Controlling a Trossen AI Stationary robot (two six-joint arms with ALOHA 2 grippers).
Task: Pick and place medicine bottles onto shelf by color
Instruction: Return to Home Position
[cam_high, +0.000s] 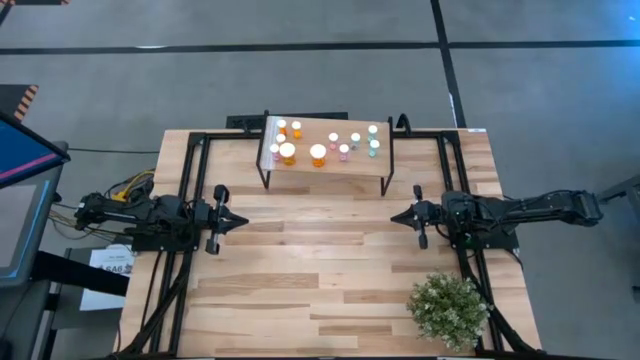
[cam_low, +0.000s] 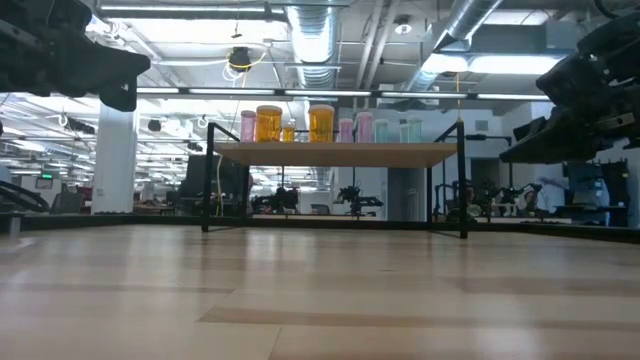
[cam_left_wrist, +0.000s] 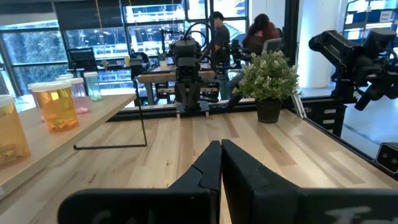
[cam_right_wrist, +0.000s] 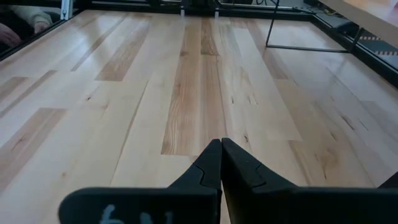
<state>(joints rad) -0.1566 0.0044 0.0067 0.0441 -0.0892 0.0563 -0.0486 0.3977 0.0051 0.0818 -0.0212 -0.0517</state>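
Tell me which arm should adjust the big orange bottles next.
Left, probably: big orange bottles sit at the shelf's left end, nearer the left end effector than the right end effector.

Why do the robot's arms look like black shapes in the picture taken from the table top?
Low view: bright ceiling lamps shine from behind, so the dark left arm and dark right arm at the upper corners are backlit, while the large see-through orange bottles glow. Right wrist view: a pale sheen lies on the light wooden tabletop.
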